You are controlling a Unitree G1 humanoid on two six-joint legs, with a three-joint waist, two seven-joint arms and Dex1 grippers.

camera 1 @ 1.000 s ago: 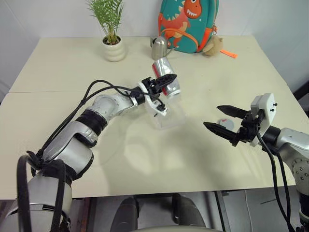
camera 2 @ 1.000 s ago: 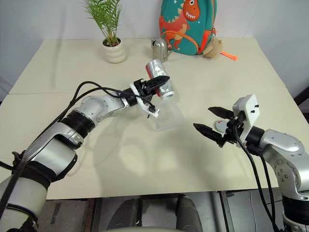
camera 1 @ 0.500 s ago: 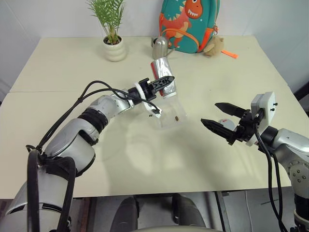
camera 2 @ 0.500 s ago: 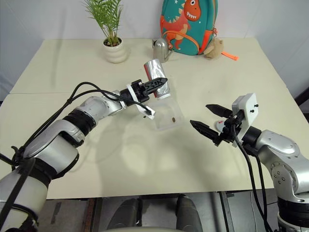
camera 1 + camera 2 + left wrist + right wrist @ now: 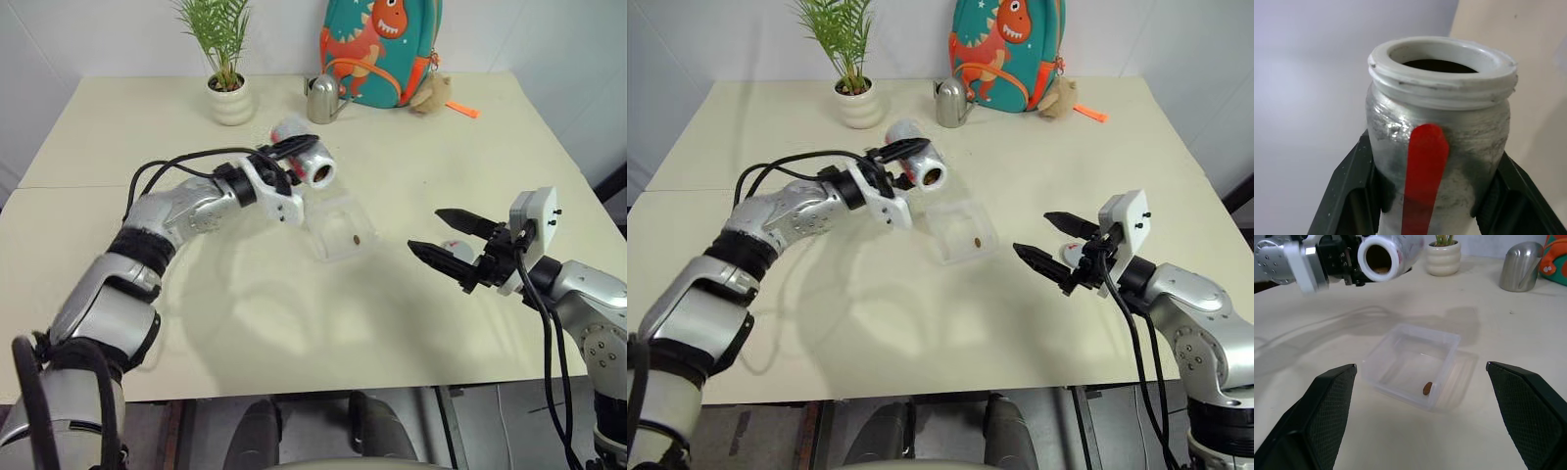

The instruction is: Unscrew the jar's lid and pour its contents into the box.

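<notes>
My left gripper (image 5: pixel 292 155) is shut on the jar (image 5: pixel 306 164), a silvery clear cylinder with a red stripe (image 5: pixel 1422 181). The jar lies roughly level in the air, up and to the left of the box, and its open white mouth (image 5: pixel 1382 252) has no cap. The box (image 5: pixel 329 205) is a clear shallow tray at the table's middle. One small brown piece, the contents (image 5: pixel 359 239), lies inside it near a wall (image 5: pixel 1448 357). My right gripper (image 5: pixel 425 230) stands open to the right of the box with nothing between its fingers. Behind it on the table lies the round lid (image 5: pixel 457 251), partly hidden.
At the table's far side stand a potted plant (image 5: pixel 227 90), a shiny metal watering can (image 5: pixel 322 98) and a dinosaur backpack (image 5: pixel 382 49) with a small plush toy (image 5: pixel 432 94) and an orange piece (image 5: pixel 466 110) beside it.
The left gripper has swung the jar from its tilt over the box up and to the left, rolling it level. The brown piece now lies in the box. The right arm kept still.
</notes>
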